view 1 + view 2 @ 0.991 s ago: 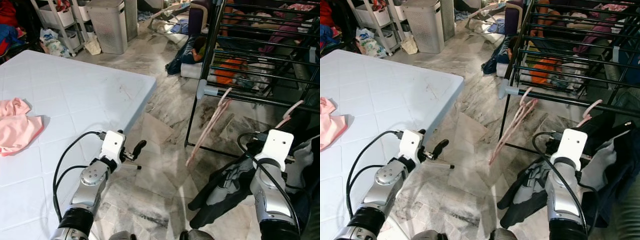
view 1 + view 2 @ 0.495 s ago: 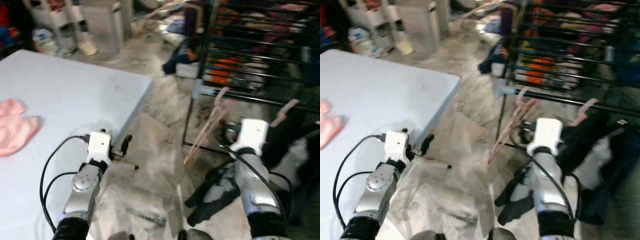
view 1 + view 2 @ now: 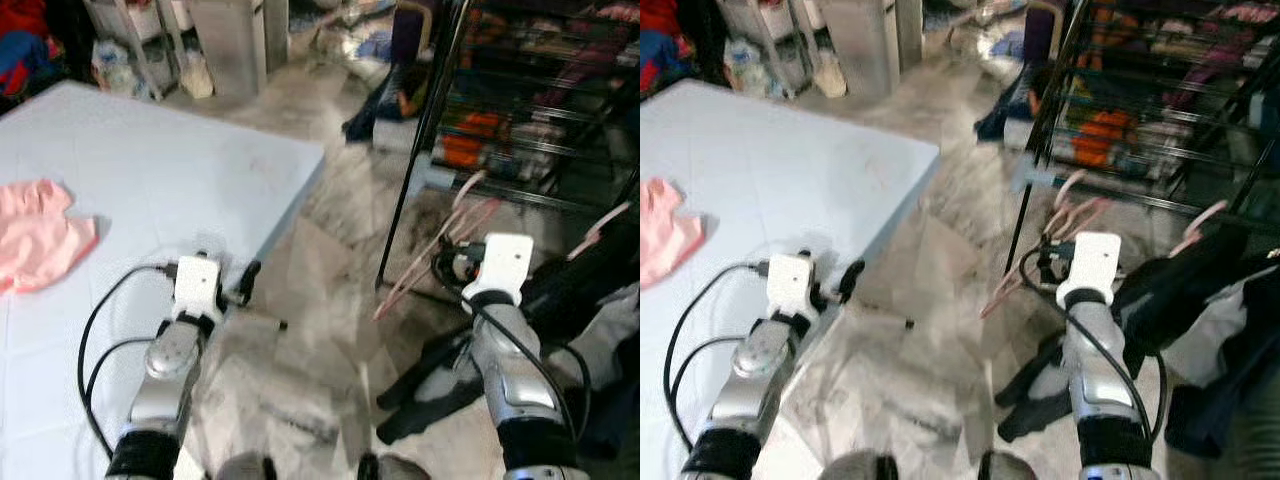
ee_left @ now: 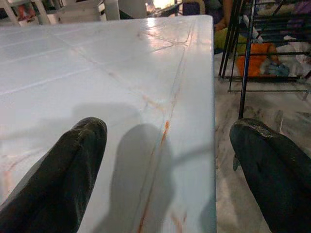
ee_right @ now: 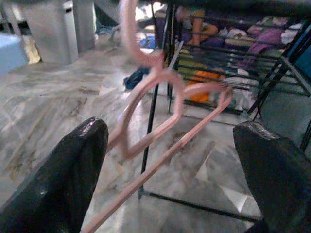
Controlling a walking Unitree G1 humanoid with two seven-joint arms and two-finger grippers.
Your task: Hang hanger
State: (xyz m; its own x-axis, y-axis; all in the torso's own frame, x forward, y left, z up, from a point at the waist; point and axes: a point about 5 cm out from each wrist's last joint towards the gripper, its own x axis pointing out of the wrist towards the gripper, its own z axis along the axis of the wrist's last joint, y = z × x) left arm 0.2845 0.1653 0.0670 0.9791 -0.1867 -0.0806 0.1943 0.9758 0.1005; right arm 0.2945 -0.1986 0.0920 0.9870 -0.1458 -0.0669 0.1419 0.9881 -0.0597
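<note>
Right gripper (image 5: 167, 160) stands with its two black fingers (image 5: 68, 179) spread wide and nothing between them, raised in front of the robot and pointing at the pink hanger (image 5: 155, 131). That hanger hangs just ahead of the fingertips, its hook caught on the top near rail of the black drying rack (image 3: 470, 110), its two thin arms slanting down and toward the robot's left. A second pink hanger (image 3: 605, 225) carrying a dark garment (image 3: 575, 290) hangs on the same rack, off to the gripper's right side.

Judging from its slim rods and open outline, the pink hanger is light and fairly stiff, probably smooth plastic or coated wire, so it is likely to swing at the first touch and may slip or twist in a loose pinch. The neck, where the hook meets the two arms, looks like the best place to close on: it is the thickest junction, sits close to the rail, and would let the hook be steered without the body pivoting. A grip far out on one arm would probably let it rotate.

Left gripper (image 4: 167, 160) also gapes wide and empty, held low over the corner of the white table (image 4: 121, 73), well apart from the rack; a pink cloth (image 3: 40, 235) lies on that table farther to its left.
</note>
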